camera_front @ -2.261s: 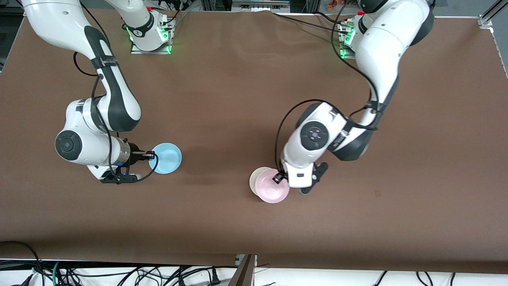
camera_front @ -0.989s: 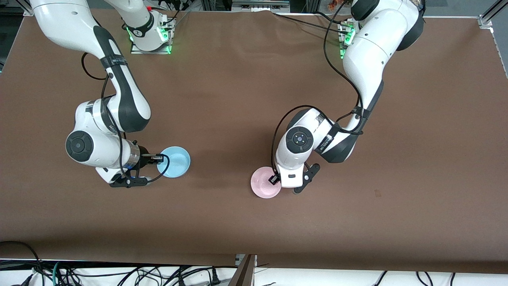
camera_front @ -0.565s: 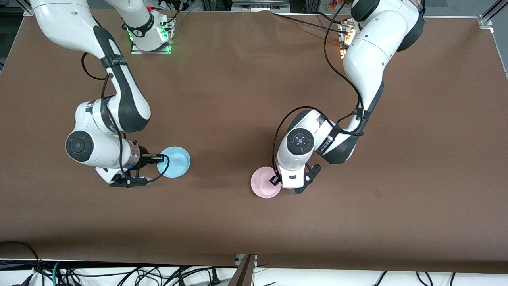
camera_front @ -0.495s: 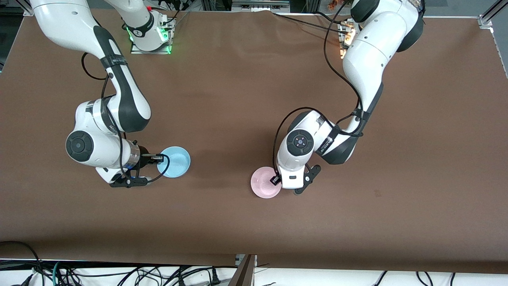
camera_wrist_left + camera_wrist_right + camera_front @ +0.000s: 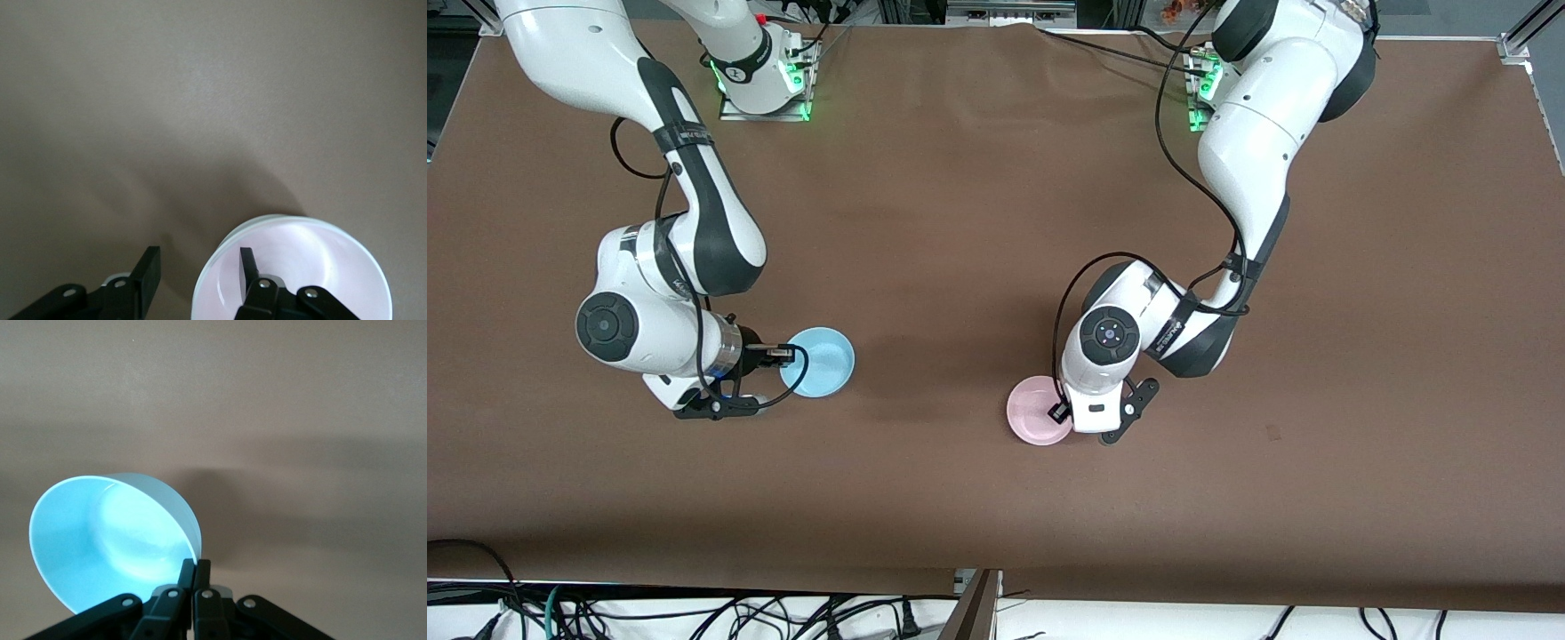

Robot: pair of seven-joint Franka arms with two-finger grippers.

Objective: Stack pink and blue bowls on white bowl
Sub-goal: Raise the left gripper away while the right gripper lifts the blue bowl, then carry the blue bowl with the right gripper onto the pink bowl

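The pink bowl (image 5: 1037, 425) sits upright on the table near the middle. In the left wrist view (image 5: 313, 257) a pale whitish rim rings it; the white bowl itself is hidden. My left gripper (image 5: 1060, 414) is open astride the pink bowl's rim on the side toward the left arm's end, one finger (image 5: 247, 267) inside and the other (image 5: 149, 267) outside, with a gap to the rim. My right gripper (image 5: 782, 353) is shut on the rim of the blue bowl (image 5: 819, 362) toward the right arm's end. The blue bowl (image 5: 100, 540) hangs tilted from the shut fingers (image 5: 194, 568).
The brown table mat (image 5: 960, 222) is bare around both bowls. The two arm bases (image 5: 765, 80) (image 5: 1205, 84) stand along the edge farthest from the camera. Cables hang below the table edge nearest the camera (image 5: 783, 613).
The left arm carried the pink bowl over the white bowl, covering it. In the last half second that arm and the pink bowl shifted nearer the camera and toward the left arm's end. The right arm holds still.
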